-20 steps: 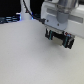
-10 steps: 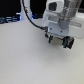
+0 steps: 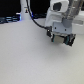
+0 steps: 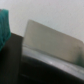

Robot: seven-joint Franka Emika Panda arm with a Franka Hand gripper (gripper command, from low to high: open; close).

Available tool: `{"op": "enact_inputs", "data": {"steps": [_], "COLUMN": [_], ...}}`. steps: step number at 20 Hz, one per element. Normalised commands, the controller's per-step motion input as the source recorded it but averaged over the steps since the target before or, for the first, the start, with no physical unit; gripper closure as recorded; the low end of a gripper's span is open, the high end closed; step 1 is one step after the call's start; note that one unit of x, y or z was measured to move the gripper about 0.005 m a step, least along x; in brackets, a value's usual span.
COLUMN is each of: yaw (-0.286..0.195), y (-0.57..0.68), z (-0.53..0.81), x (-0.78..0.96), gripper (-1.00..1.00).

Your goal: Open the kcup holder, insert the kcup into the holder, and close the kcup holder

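We cannot tell how our black two-fingered gripper (image 3: 62, 39) is set, low over the white table, seemingly around the boxy black plastic kcup holder (image 4: 35, 62), probably rigid, best pulled by its front handle.

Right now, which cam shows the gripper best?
Exterior view: the gripper shows whole, hanging over the white table. Whether it is open is unclear. Wrist view shows only blurred dark and grey shapes and a green pad, probably part of the gripper's finger.

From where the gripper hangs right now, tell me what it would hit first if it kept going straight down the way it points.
Probably the white table. In the exterior view the gripper points down over bare surface, with nothing visible beneath it. The wrist view shows a dark edge, too blurred to name, and a green pad close by, probably part of the gripper's finger, so depth is uncertain.
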Motion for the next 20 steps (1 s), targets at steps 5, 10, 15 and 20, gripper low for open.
{"op": "enact_inputs", "data": {"steps": [5, 10, 15, 20], "yaw": [0.075, 0.019, 0.021, 0.016], "y": [0.55, 0.68, 0.62, 0.57], "z": [0.09, 0.1, 0.04, 0.0], "x": [-0.43, -0.6, -0.79, -0.88], "gripper": [-1.0, -1.0, -1.0, -1.0]}}
